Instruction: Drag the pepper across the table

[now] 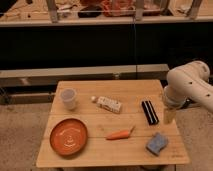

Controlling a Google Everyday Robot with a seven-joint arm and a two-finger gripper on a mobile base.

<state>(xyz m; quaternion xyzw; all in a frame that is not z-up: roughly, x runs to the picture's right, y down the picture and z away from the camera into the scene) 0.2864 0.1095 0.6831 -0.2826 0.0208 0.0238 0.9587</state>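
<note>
On the wooden table (112,152), set before dark shelving, the pepper (119,134) is laid near the front edge, its long axis across the view and its stem pointed toward the gripper (170,114), which is held over the table's right-hand edge, its state not to be told

Arm (189,84): bulky, smooth, rounded white shells. Tool (169,115): pale tan, narrow, at the right edge of the bench (100,152).
</note>
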